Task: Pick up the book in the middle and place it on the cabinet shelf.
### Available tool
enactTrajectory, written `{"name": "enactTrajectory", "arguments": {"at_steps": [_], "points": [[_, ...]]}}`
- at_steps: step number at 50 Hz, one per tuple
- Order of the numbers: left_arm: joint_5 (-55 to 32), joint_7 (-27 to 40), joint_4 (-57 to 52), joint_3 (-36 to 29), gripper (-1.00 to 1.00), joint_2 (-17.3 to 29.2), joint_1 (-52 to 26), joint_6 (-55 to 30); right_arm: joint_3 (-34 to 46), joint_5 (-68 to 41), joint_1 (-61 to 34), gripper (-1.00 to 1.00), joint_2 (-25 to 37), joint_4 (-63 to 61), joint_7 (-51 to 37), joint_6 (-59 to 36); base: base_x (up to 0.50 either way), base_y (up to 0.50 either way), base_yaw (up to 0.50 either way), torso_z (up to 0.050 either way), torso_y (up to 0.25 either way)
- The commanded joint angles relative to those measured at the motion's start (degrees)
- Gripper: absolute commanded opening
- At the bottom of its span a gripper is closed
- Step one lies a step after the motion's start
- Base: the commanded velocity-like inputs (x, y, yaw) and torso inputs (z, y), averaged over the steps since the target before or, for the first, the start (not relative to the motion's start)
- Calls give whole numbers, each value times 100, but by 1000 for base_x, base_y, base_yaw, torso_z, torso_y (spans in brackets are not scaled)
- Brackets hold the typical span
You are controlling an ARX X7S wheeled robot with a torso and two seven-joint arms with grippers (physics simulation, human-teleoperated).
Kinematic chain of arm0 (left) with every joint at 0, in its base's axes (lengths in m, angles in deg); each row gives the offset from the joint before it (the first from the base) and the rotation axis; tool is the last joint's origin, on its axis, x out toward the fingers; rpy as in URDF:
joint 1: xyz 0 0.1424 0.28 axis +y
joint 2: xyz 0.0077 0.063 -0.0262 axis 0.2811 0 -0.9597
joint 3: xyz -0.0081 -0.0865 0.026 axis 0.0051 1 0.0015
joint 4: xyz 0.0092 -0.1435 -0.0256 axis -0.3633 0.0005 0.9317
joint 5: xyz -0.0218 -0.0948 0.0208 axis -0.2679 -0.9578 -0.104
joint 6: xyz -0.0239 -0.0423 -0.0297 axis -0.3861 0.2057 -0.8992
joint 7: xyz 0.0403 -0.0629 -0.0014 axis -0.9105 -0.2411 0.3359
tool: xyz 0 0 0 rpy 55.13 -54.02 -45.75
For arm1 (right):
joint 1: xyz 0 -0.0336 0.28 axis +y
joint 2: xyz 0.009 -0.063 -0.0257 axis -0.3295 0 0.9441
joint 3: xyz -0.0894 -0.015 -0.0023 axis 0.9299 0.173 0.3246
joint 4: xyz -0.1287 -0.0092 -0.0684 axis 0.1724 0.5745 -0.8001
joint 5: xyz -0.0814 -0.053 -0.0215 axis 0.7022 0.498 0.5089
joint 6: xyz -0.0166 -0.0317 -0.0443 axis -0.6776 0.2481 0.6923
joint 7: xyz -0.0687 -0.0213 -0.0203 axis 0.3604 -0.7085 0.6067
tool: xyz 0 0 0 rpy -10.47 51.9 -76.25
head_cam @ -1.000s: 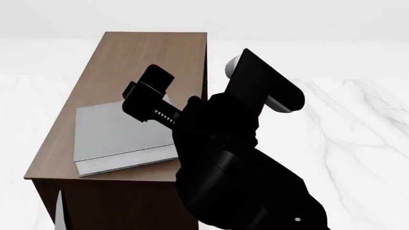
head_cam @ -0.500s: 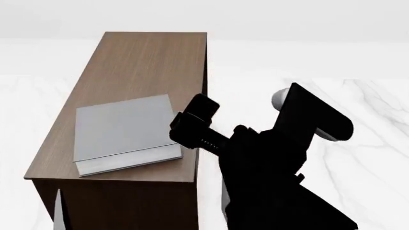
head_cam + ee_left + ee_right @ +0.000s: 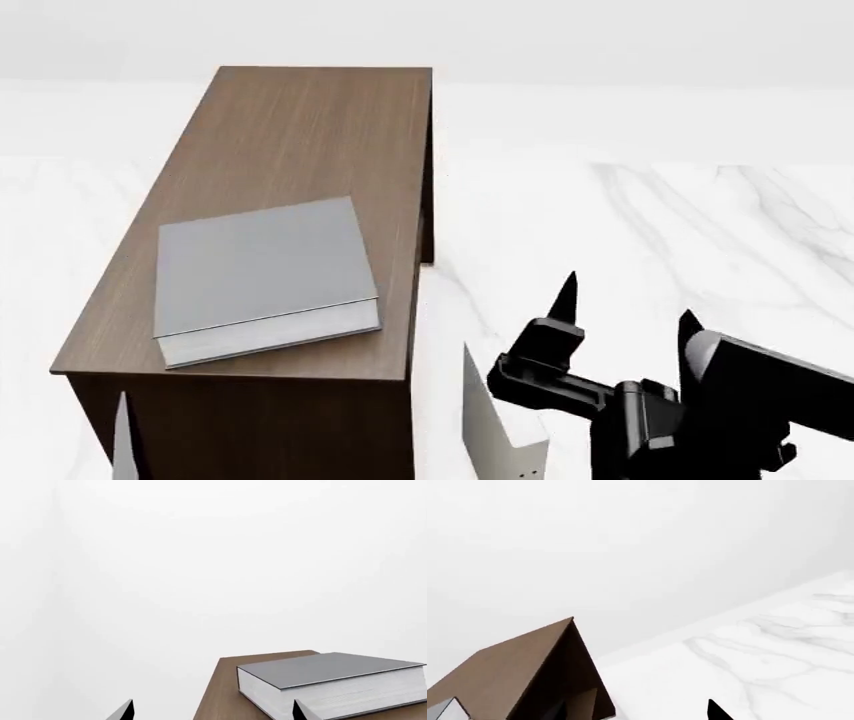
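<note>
- Book [image 3: 260, 275]: lying flat on the cabinet [image 3: 320, 130] top, toward the near end, slightly skewed to the cabinet's edges. The left wrist view confirms it [image 3: 327, 680] resting on the brown top [image 3: 223, 690], cover up, page edges showing.
- Right gripper [image 3: 627, 315]: off the cabinet, over the white marble floor [image 3: 694, 230] to the right, well apart from the book. Its two pointed fingers stand spread with nothing between them.
- Left gripper [image 3: 213, 710]: only two dark tips show at the edge of its own wrist view, set wide apart and empty; just a tip of it is visible in the head view.
- Step in hand: judged as the retreat after placement. The book sits where the task wants it, so the task looks essentially complete.
- Next move: nothing more than clearing the arm to a rest pose without brushing the cabinet or the off-white object [image 3: 505, 430] beside it.
- Change from earlier frames: the right arm was over the cabinet at the book's far corner a second ago, then at the cabinet's right edge, and is now low and clear of it. The book has not shifted.
</note>
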Motion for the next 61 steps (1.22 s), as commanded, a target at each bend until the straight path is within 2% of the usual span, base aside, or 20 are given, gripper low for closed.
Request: {"name": "enactTrajectory", "arguments": {"at_steps": [1,4,5,6,7,11,17,23,31,36,42,61], "points": [[53,-30,-150,261,100,-39,-52,-34,-211,2413,870,100,-68,329,-404,1043,0,0,0,0,0],[110,56,-234,375,100,-19,-112,-53,-384,3200,1060,100,-17,305,-667,1492,0,0,0,0,0],[177,207,-306,542,100,-22,-139,28,-522,3303,1164,100,26,270,-524,2078,0,0,0,0,0],[221,278,-329,615,100,-16,-134,156,-592,3411,1177,100,52,253,-555,2185,0,0,0,0,0],[592,481,-484,808,100,39,-129,359,-938,4103,1202,100,177,128,-1005,2166,0,0,0,0,0],[768,712,-707,1173,100,119,-176,414,-1478,4788,1289,100,363,10,-1517,2313,0,0,0,0,0],[971,1047,-1179,1943,100,292,-301,192,-2557,5106,1302,100,957,-438,-2346,2177,0,0,0,0,0],[1028,1143,-1671,2569,100,483,-399,-204,-3174,5289,1501,100,1325,-788,-2749,2146,0,0,0,0,0],[1102,1368,-2146,3645,100,699,-346,-494,-4620,5366,2179,100,2013,-1511,-3449,1998,0,0,0,0,0],[1131,1422,-2385,4103,100,759,-339,-682,-5279,5217,2559,100,2176,-1642,-3509,1969,0,0,0,0,0],[1018,1459,-2313,4444,100,791,-324,-749,-5421,5145,2572,100,2092,-1658,-3422,1957,0,0,0,0,0],[1038,1419,-2334,4415,100,761,-365,-881,-5486,5173,2541,100,1845,-1709,-3145,1874,0,0,0,0,0]]}}
